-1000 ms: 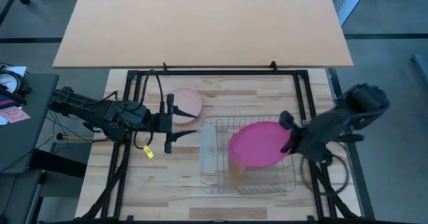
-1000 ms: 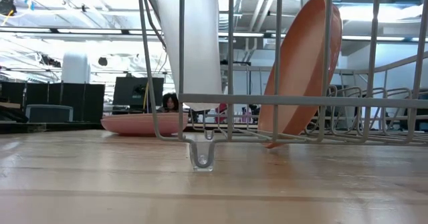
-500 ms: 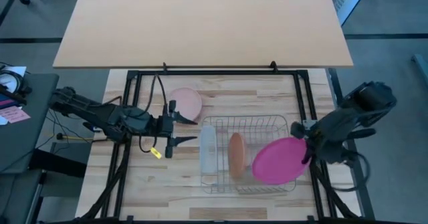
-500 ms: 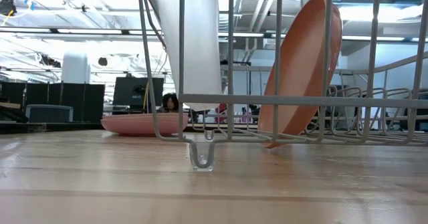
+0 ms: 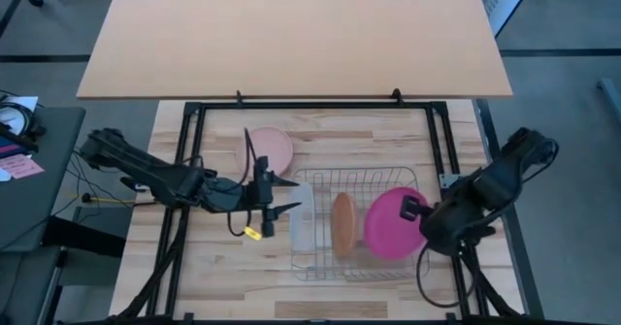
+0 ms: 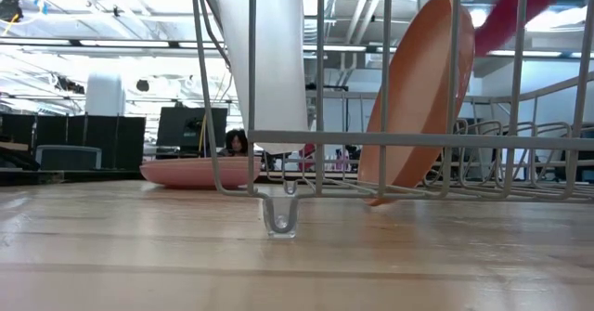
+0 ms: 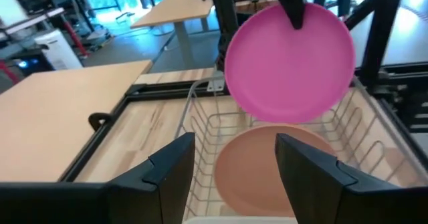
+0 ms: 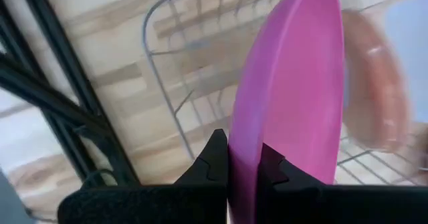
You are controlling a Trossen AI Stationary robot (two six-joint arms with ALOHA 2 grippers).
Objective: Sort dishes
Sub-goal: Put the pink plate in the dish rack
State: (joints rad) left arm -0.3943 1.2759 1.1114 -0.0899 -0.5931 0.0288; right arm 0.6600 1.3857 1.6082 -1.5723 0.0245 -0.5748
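Observation:
My right gripper (image 5: 413,209) is shut on a magenta plate (image 5: 388,224), which hangs over the right half of the silver wire rack (image 5: 408,267). An orange plate (image 5: 343,223) stands on edge between the rack's wires, leaning toward the right. A pale pink plate (image 5: 268,148) lies flat on the table, left of the rack and toward the far side. My left gripper (image 5: 281,195) is open at the rack's left side, pointing across it at the magenta plate (image 7: 291,63). My right gripper pinches the magenta plate's upper rim (image 8: 249,140) between its two fingers, one finger (image 8: 215,158) on each face. The fingers come from above, pointing down. The plate hangs below them at a slant, clear of the rack's wires.
A translucent white tray (image 5: 303,218) stands upright at the rack's left end, close to my left gripper. Black frame bars (image 5: 194,141) run along the table's left, right and far sides. Bare wood lies in front of the rack.
My right gripper has come down over the rack with the magenta plate and tipped it to a steeper slant. My left gripper has moved right toward the rack's left side, a little lower, rolling as it went. Its fingers stay open.

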